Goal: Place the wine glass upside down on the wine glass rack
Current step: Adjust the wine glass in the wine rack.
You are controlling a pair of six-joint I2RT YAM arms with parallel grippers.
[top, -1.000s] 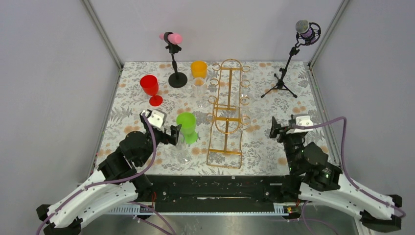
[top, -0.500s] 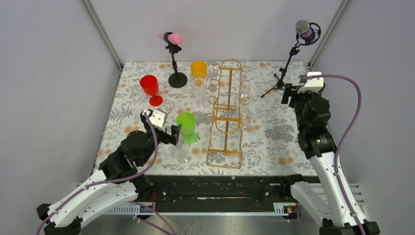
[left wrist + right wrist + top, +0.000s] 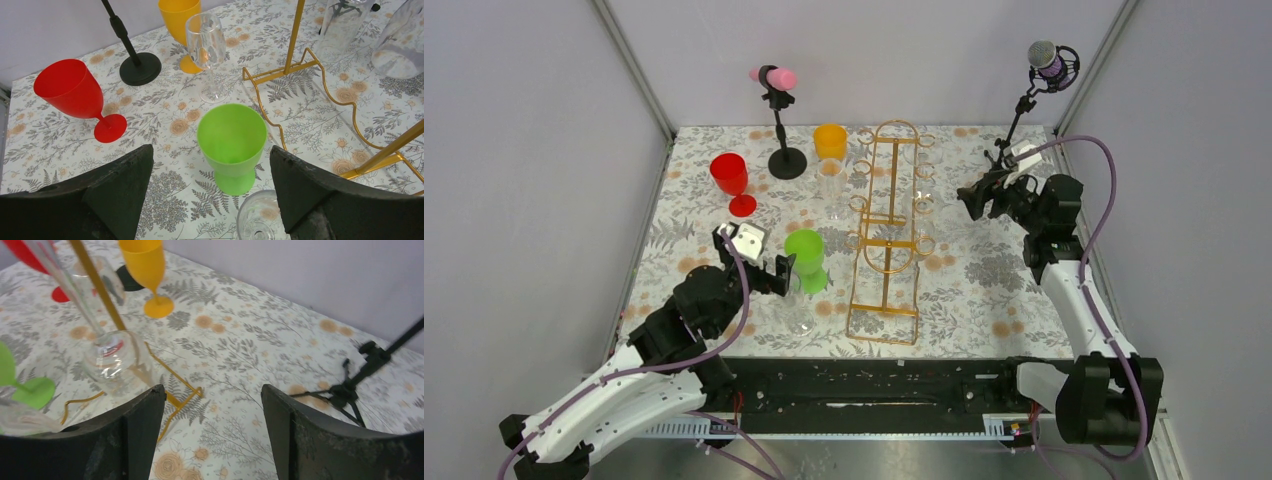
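Observation:
The gold wire wine glass rack (image 3: 889, 235) stands mid-table, and a clear glass (image 3: 117, 362) hangs upside down on it. A clear wine glass (image 3: 799, 310) stands upright in front of a green glass (image 3: 806, 258). In the left wrist view its rim (image 3: 260, 222) shows low between my fingers, close to the right one, with the green glass (image 3: 232, 137) just beyond. My left gripper (image 3: 784, 272) (image 3: 211, 150) is open above these two and holds nothing. My right gripper (image 3: 972, 203) (image 3: 212, 389) is open and empty, right of the rack (image 3: 97, 287) and facing it.
An upright clear glass (image 3: 832, 185), an orange glass (image 3: 830, 142) and a red glass (image 3: 730, 178) stand left of the rack. A black stand with a pink microphone (image 3: 785, 160) is at the back. A tripod (image 3: 999, 172) stands at back right beside my right arm. Walls enclose three sides.
My right arm has swung from the near right corner to the far right, and its gripper has turned left toward the rack. The left arm has not moved.

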